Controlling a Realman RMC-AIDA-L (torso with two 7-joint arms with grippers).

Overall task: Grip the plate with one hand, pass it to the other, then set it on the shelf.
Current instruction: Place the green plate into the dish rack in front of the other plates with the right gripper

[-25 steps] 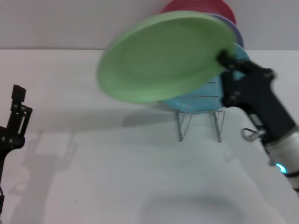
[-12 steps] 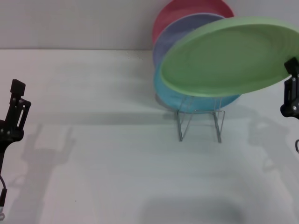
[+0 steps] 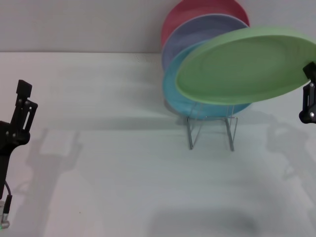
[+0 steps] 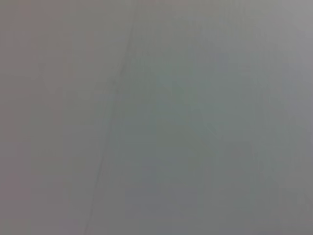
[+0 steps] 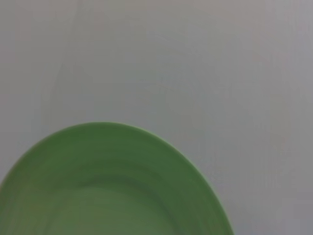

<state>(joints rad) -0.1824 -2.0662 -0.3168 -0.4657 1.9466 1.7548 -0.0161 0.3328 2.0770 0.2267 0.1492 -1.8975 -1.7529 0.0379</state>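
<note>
right claw holds plate above white table.

Round light green plastic plate held tilted in air by right gripper at right edge, above and before thin silver wire shelf; left gripper far left.

No readable text, labels, brands, numbers or signs on anything

The head view looks forward and down over the table, sharing the plate with the close right wrist view.
</note>
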